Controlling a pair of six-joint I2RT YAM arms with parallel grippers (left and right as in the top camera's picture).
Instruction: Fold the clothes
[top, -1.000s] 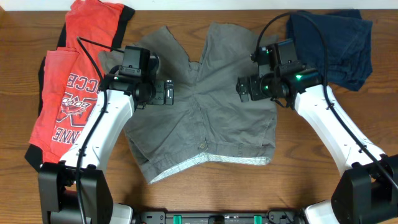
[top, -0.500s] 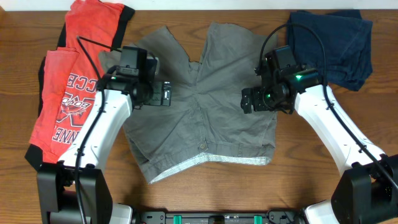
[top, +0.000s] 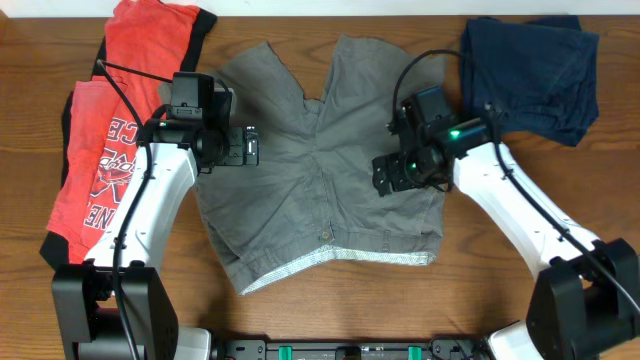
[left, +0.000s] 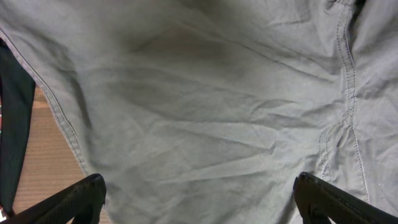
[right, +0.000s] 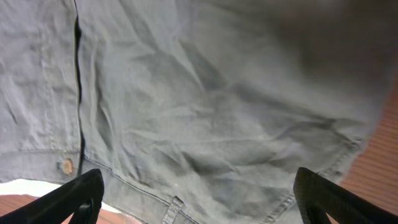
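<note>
While both arms hover over the grey-khaki shorts (top: 320, 170), spread flat mid-table, the left gripper (top: 250, 147) and right gripper (top: 385, 178) each stand with jaws spread, holding nothing. A pinch there may catch only the top layer and drag the fold crooked. On the wooden table (top: 25, 180), a red T-shirt (top: 120, 130) and a navy garment (top: 530, 70) flank the shorts; only a white strip shows beyond the tabletop's far edge.

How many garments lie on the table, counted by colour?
Grey-khaki shorts: 1
Red T-shirt: 1
Dark navy garment: 1
Total: 3
</note>
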